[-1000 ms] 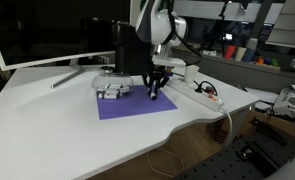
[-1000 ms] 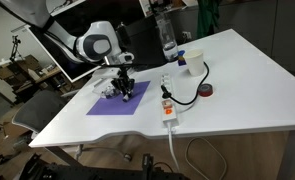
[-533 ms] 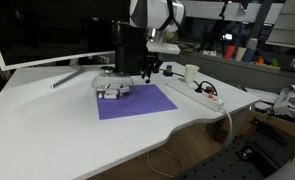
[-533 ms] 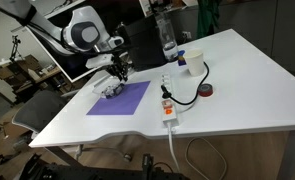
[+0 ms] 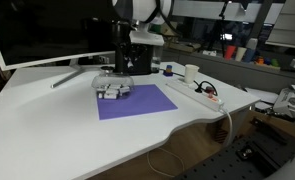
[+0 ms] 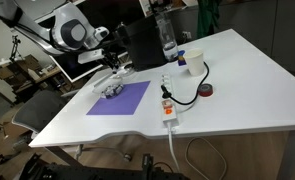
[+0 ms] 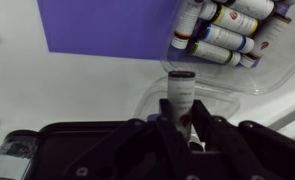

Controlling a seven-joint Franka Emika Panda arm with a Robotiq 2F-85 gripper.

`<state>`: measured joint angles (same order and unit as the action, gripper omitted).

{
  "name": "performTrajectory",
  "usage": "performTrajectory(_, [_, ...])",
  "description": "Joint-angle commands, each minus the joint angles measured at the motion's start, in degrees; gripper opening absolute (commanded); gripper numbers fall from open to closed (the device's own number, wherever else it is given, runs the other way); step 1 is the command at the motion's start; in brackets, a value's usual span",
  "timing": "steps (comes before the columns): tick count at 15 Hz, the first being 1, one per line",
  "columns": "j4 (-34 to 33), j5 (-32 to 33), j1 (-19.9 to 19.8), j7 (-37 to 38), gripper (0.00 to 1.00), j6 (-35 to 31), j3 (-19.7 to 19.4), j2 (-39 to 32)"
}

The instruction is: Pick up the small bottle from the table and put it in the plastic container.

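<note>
While the small bottle (image 7: 180,88) is clamped in the end effector (image 7: 181,106) at the rim of the container (image 7: 259,80), open desk (image 7: 67,85) is seen alongside; the bottle's base is hidden by the fingers (image 7: 201,120).

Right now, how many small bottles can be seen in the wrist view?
About 8: one small bottle held between the gripper fingers, and roughly seven lying side by side in the plastic container. More may lie past the frame edge.
</note>
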<state>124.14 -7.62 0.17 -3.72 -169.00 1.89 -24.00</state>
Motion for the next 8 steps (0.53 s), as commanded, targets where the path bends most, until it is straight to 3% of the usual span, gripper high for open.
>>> performTrajectory(1, [-3.0, 0.9, 1.1, 3.3, 0.07, -2.0, 0.4, -3.4])
performTrajectory(8, [-4.6, 0.9, 2.6, 4.1, 0.07, -2.4, 1.7, -8.0])
